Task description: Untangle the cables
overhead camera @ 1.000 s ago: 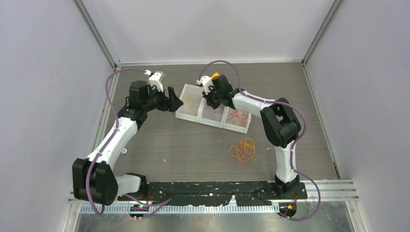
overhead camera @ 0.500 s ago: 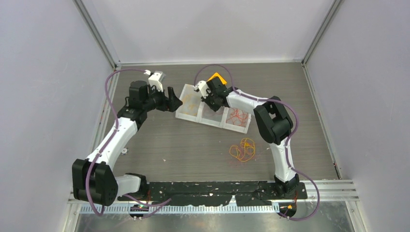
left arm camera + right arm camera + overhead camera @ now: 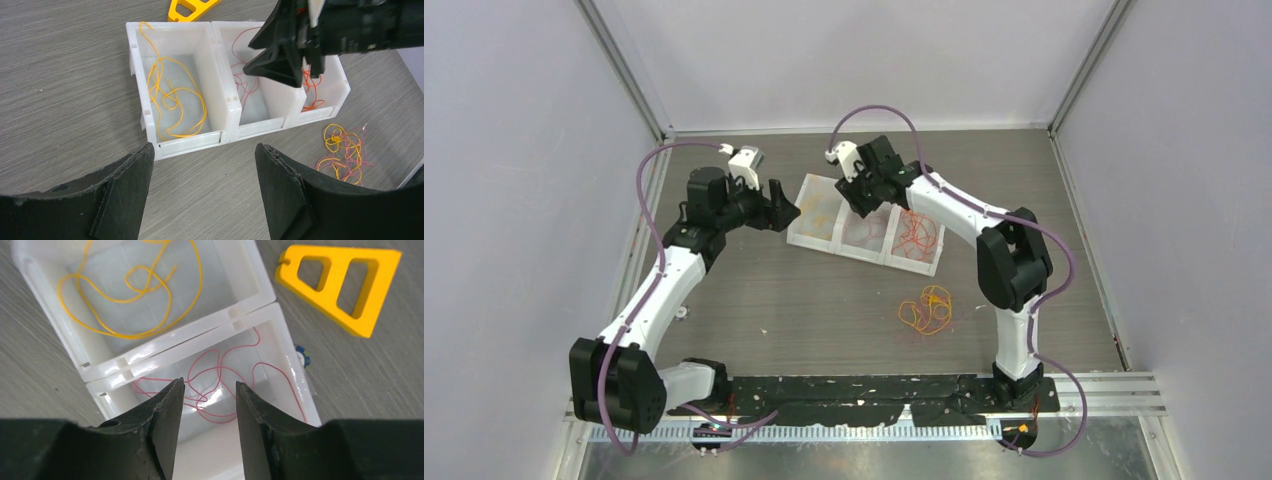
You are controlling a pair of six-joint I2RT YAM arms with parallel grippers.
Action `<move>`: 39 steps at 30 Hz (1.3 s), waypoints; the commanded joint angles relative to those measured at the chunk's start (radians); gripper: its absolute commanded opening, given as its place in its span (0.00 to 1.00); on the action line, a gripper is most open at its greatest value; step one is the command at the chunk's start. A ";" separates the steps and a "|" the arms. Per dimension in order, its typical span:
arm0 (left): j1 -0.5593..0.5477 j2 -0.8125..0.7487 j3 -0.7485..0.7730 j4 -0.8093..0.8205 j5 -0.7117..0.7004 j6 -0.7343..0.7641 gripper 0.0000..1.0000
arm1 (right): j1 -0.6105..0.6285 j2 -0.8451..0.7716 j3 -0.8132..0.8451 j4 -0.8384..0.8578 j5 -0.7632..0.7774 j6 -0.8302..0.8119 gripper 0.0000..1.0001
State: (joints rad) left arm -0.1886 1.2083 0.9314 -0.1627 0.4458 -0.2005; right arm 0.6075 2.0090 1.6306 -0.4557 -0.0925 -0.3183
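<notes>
Curling every way, cables (image 3: 926, 308) lie flat.

The left arm (image 3: 664, 285) rises from its base at the near left, runs toward the far side and turns right at the wrist, so the left gripper (image 3: 786, 208) points right. Its fingers (image 3: 125, 185) stand wide apart with nothing between them. The right arm (image 3: 1009, 270) climbs from the near right, folds at the elbow and stretches far and left. The right gripper (image 3: 860, 198) tilts downward, its fingers parted by a narrower gap, gripping nothing.
</notes>
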 commanded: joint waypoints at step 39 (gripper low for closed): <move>0.009 0.426 0.385 -0.159 -0.120 0.191 0.75 | -0.174 0.014 0.070 -0.135 -0.299 0.065 0.32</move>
State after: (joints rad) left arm -0.1864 1.5410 1.2037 -0.2955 0.3210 -0.0460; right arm 0.4282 2.0163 1.6588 -0.5804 -0.2691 -0.2337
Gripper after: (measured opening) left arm 0.764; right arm 0.347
